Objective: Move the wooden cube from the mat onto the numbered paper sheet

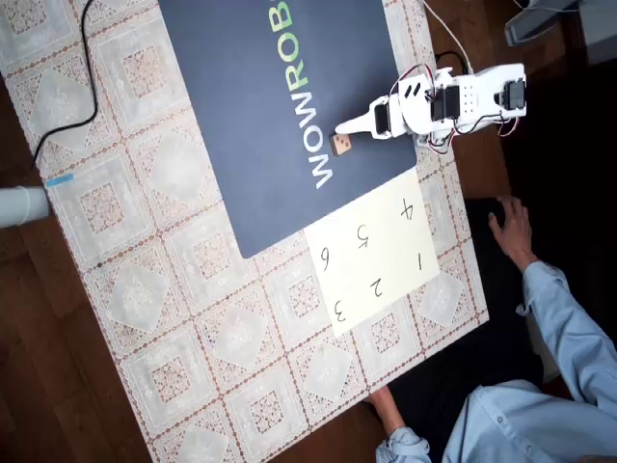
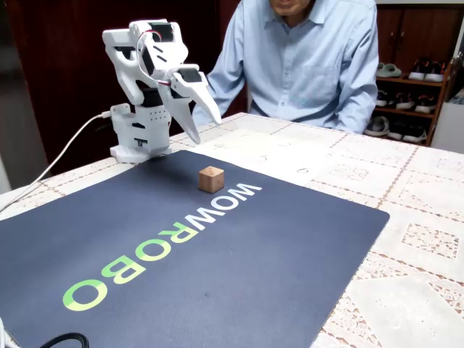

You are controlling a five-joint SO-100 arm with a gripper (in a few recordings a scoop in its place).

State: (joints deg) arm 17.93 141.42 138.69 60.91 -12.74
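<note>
The wooden cube [image 1: 340, 145] [image 2: 211, 179] is a small tan die with dark dots, resting on the dark navy mat [image 1: 241, 125] [image 2: 232, 275] beside the white letters. My white gripper [image 1: 339, 127] [image 2: 207, 130] hangs above and just behind the cube without touching it, its two pointed fingers spread open and empty. The numbered paper sheet [image 1: 381, 253] [image 2: 270, 154] lies on the lace tablecloth against the mat's edge, a short way from the cube, with handwritten numerals on it.
The arm's base [image 1: 482, 96] [image 2: 138, 138] stands at the mat's corner with a white cable running off. A person sits by the sheet, one hand [image 1: 509, 230] off the table and one hand [image 1: 384, 405] at its edge. A black cable [image 1: 89, 77] crosses the tablecloth.
</note>
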